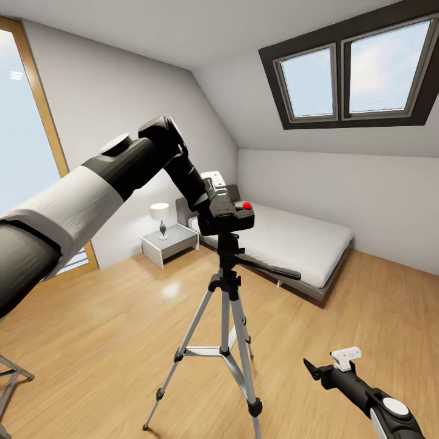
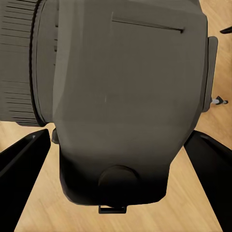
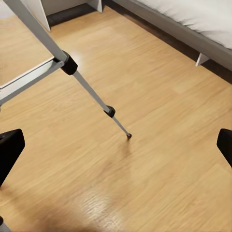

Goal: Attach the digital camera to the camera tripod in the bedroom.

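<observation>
The digital camera (image 1: 231, 214) is sitting on the black head of the camera tripod (image 1: 227, 286), its red button facing up. The left gripper (image 1: 214, 201) is reaching in from the left and pinching the camera; in the left wrist view its black fingers (image 2: 21, 164) are flanking the camera body (image 2: 121, 96). The tripod is standing on the wood floor (image 1: 110, 329) in the middle of the bedroom, its handle pointing right. Beyond it, a low bed (image 1: 305, 244) is lying against the far wall, with a nightstand (image 1: 169, 242) and lamp (image 1: 160, 214) to its left. The right gripper (image 1: 329, 364) is hovering low at the near right, fingers spread, holding nothing.
</observation>
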You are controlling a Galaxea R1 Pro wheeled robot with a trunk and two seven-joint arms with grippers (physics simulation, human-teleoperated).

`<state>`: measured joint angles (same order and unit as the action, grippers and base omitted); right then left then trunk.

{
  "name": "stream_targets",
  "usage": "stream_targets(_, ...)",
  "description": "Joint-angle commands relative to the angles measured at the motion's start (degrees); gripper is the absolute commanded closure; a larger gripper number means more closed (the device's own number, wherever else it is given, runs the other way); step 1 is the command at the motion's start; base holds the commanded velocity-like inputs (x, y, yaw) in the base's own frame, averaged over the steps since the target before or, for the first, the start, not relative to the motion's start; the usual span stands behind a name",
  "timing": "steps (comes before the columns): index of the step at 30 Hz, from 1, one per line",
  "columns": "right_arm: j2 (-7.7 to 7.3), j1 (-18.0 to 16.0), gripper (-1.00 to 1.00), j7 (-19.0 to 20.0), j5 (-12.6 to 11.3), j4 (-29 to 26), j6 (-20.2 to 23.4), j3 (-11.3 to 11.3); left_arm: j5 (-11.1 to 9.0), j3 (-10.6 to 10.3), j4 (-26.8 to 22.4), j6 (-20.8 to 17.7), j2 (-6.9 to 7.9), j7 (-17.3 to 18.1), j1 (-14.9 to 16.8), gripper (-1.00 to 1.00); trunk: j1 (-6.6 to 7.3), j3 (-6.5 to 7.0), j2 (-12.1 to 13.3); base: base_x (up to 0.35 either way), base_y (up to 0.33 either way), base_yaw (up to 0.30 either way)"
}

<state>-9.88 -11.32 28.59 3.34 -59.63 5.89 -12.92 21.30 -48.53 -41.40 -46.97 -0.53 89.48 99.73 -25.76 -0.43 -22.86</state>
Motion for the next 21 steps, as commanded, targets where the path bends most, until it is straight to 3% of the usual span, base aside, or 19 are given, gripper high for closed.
stream_targets(1, 0.05, -0.02, -1.0, 0.4, 0.33, -0.1, 0.25, -0.12, 0.57, 0.02, -0.02, -0.61, -0.05, 0.52, 0.03, 1.0, -0.02, -0.04, -0.06, 0.0, 0.0, 0.0)
stream_targets(21, 0.12, -0.02, -1.0, 0.67, 0.26, -0.14, -1.28, 0.26, 0.56, 0.1, 0.0, -1.53, -0.32, 0.52, 0.03, 1.0, -0.02, -0.04, -0.06, 0.0, 0.0, 0.0)
